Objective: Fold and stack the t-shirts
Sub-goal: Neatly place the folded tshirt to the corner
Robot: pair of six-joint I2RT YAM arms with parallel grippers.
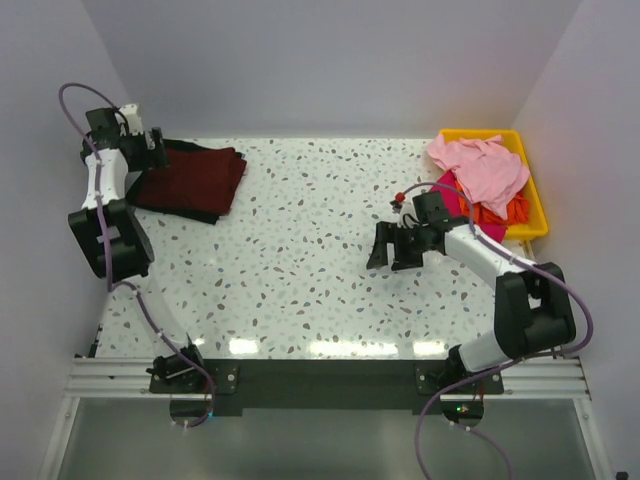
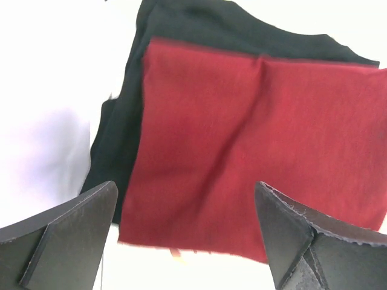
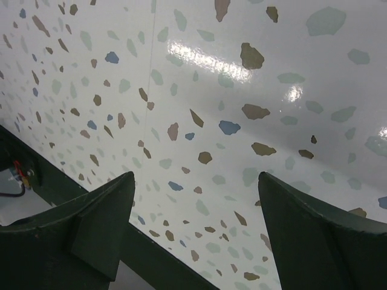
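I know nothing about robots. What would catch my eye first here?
The bright yellow bin at the table's far right, heaped with unfolded t-shirts: a light pink one over magenta and orange ones. At the far left, a folded dark maroon t-shirt lies on a black one, the left arm's open tool poised at their edge. The right arm's tool, also open, hangs above the speckled table.

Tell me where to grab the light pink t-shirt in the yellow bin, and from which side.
Pinch a raised fold near the middle of the light pink t-shirt, coming straight down from above. It lies crumpled uppermost in the yellow bin, whose walls would likely block a sideways approach. The right gripper, open over the table, is probably the nearer one.
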